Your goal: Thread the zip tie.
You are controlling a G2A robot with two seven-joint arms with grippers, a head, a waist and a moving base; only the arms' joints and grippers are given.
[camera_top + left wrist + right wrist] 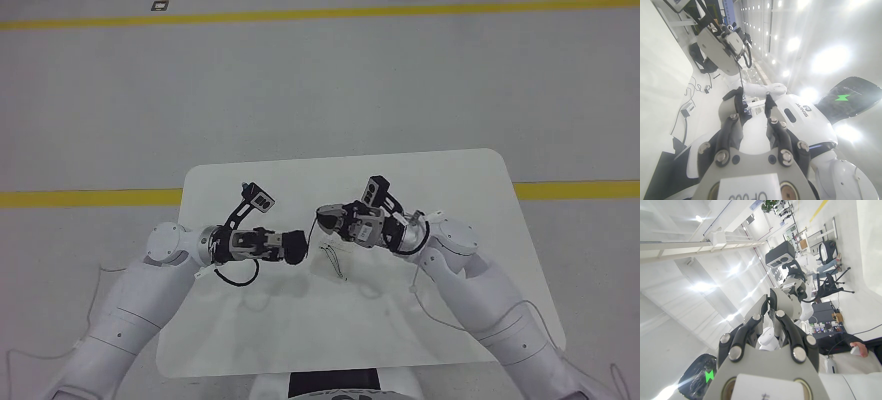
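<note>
A thin black zip tie (739, 73) hangs from my right gripper (322, 214), which is shut on its upper end. In the right wrist view the right gripper (769, 300) has its fingers pressed close together. The strap's lower end reaches the tip of one finger (737, 98) of my left gripper (753, 98), which is open with a wide gap and nothing between its fingers. In the top view both grippers face each other over the middle of the table, the left gripper (298, 245) just below and left of the right one, and the zip tie (333, 258) dangles toward the tabletop.
The white table (450, 180) has rounded corners and bare surface on all sides of the grippers, except for a few thin dark zip ties just below the right one. Grey floor with yellow lines (90, 197) surrounds it.
</note>
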